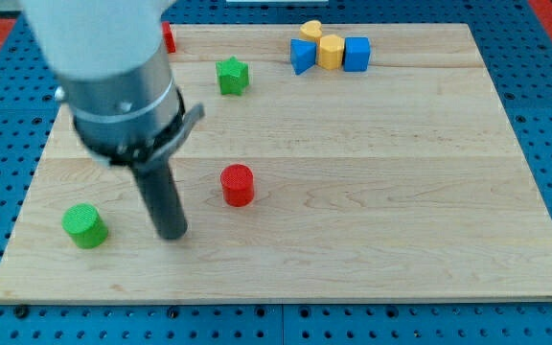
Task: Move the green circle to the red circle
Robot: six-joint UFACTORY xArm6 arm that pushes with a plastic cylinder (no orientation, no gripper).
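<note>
Toward the view's bottom left of the pale wooden board [353, 192], the short green plastic cylinder, the green circle [85, 225], sits well to the view's left of the short red plastic cylinder, the red circle [238, 184], and a little lower than it. Your tip [172, 233] rests between the two, nearer the green circle than the red circle and slightly lower than both, touching neither. From there you cannot push the green circle toward the red circle, so in my judgement you should first swing the tip round below the green circle to its far side, the view's left, without clipping it. Then line the tip, the green circle and the red circle up on one straight path, and push through the green circle's middle toward the view's right and slightly upward. Push slowly; an off-centre contact will likely make a round block roll off to one side. The arm's grey housing [113, 77] comes down from the view's top left above the green circle, and the dark rod [161, 196] leans slightly to the right as it descends. There is no hand or jaw to spread or close here, only the bare rod end. The other blocks lie well above the red circle and out of the way.
</note>
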